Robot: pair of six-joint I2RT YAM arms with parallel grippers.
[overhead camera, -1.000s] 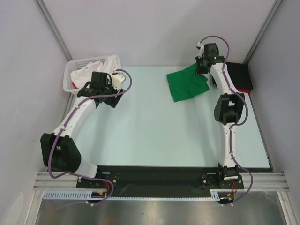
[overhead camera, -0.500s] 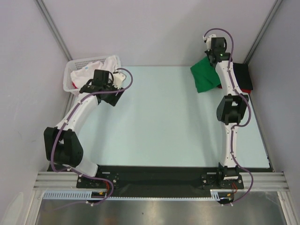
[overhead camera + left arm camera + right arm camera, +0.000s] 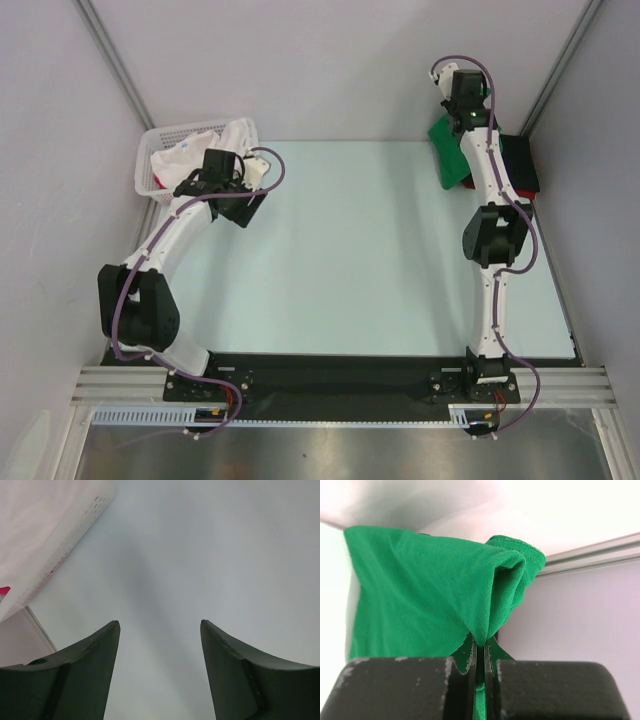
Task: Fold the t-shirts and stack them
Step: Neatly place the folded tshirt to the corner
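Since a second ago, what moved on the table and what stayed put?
The right arm, jaws shut on the green t-shirt, pulled it up off the table and over toward the far right corner, by the black t-shirt. The left arm stayed beside the basket, jaws open; the white t-shirt in it did not move.

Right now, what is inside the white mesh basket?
A crumpled white t-shirt fills the basket and spills over one rim. The left arm covers the near edge, and something red shows beneath the shirt.
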